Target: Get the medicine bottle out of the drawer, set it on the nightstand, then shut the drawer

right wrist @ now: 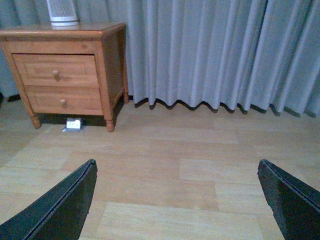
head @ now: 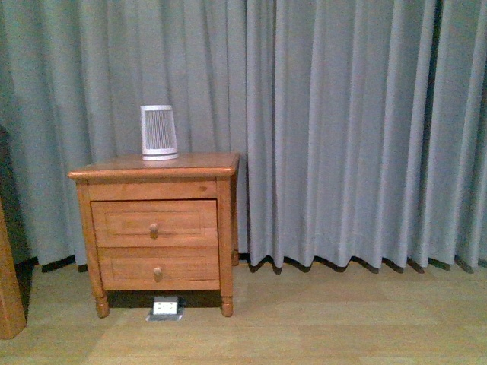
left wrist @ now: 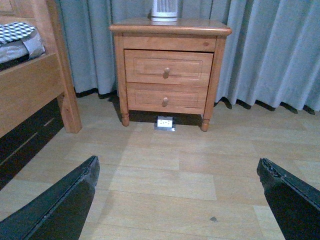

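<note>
The honey-brown nightstand (head: 156,167) stands at the left against the grey curtain; it also shows in the left wrist view (left wrist: 170,27) and the right wrist view (right wrist: 60,32). Its upper drawer (head: 154,223) is shut, with a round knob; it shows too in the wrist views (left wrist: 167,67) (right wrist: 55,70). The medicine bottle is hidden. My left gripper (left wrist: 177,167) is open and empty above bare floor, well short of the nightstand. My right gripper (right wrist: 176,167) is open and empty, off to the nightstand's right. Neither arm shows in the front view.
A white-and-grey slatted device (head: 158,132) stands on the nightstand top. The lower drawer (head: 157,270) is shut. A floor socket plate (head: 165,307) lies under the nightstand. A wooden bed frame (left wrist: 35,85) is at the left. Grey curtain (head: 342,129) hangs behind.
</note>
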You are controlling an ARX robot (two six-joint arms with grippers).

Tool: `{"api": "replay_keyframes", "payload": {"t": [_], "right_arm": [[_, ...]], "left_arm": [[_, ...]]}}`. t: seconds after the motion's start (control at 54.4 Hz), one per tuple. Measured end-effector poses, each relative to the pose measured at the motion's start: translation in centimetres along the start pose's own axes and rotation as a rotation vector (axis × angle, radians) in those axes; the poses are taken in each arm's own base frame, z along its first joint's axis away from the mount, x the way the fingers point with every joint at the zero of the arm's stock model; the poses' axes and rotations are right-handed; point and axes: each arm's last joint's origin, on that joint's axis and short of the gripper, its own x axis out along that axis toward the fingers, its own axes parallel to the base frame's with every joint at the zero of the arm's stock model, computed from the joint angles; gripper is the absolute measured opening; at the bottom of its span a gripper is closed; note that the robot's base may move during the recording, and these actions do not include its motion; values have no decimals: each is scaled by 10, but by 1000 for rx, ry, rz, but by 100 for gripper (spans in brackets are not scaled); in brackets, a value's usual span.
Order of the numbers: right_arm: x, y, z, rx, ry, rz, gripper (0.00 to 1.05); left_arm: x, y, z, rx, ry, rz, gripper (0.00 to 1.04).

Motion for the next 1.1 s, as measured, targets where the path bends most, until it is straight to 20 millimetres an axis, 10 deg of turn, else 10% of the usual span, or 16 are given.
{"api": "replay_keyframes", "payload": {"t": [1.103], "right_arm": [[0,0,0,0,0,0,98]], "left_arm": [[0,0,0,0,0,0,98]]}}
